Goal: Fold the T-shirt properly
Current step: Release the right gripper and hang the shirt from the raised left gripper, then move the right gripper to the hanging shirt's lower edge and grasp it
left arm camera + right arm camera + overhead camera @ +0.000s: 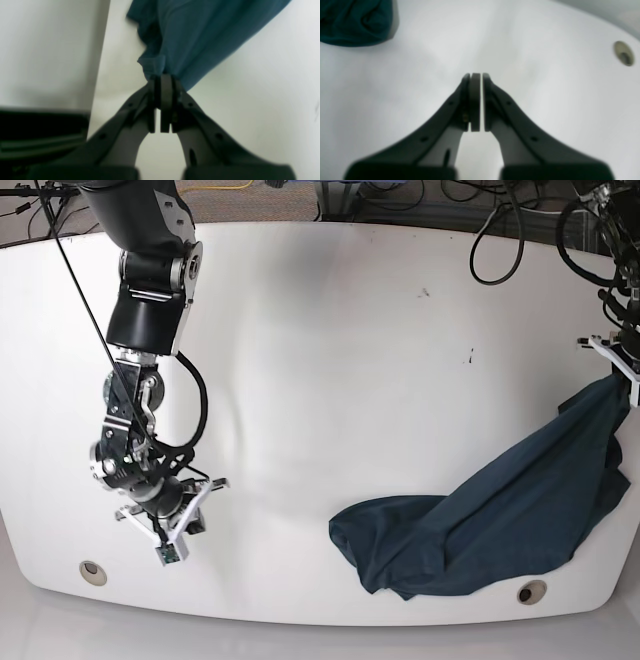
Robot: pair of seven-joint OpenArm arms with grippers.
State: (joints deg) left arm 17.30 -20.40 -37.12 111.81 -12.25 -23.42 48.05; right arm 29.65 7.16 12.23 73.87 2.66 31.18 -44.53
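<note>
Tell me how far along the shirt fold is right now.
Early. Done: the left gripper is shut on the T-shirt, one end lifted at the table's edge, the rest bunched on it. In hand: pulling it out. Left: the right gripper is shut on nothing, away from the cloth; spreading flat and every fold remain.

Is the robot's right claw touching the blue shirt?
Apart. In the right wrist view the right claw is shut over bare table, with the shirt far off in the corner. The base view shows the same wide gap.
</note>
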